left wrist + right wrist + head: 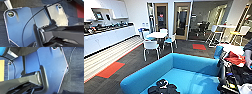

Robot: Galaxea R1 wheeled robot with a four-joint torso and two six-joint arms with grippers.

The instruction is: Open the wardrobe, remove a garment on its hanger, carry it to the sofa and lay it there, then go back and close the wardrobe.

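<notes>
The bright blue sofa (189,65) spreads across the lower middle of the head view, its curved back towards the room. A black limp garment (163,88) lies bunched on the seat at the near edge. I cannot make out a hanger in it. The left wrist view looks past the robot's own plate at dark carpet (3,32). More dark carpet (76,72) lies beyond the plate in the right wrist view. The dark gripper fingers are clear enough to see in both.
A round white table (156,35) with white-and-blue chairs (151,47) stands beyond the sofa. A long white counter (109,36) runs along the left wall. Orange carpet patches (110,70) mark the floor. A person's arm (247,53) and a red cloth (235,58) are on the right.
</notes>
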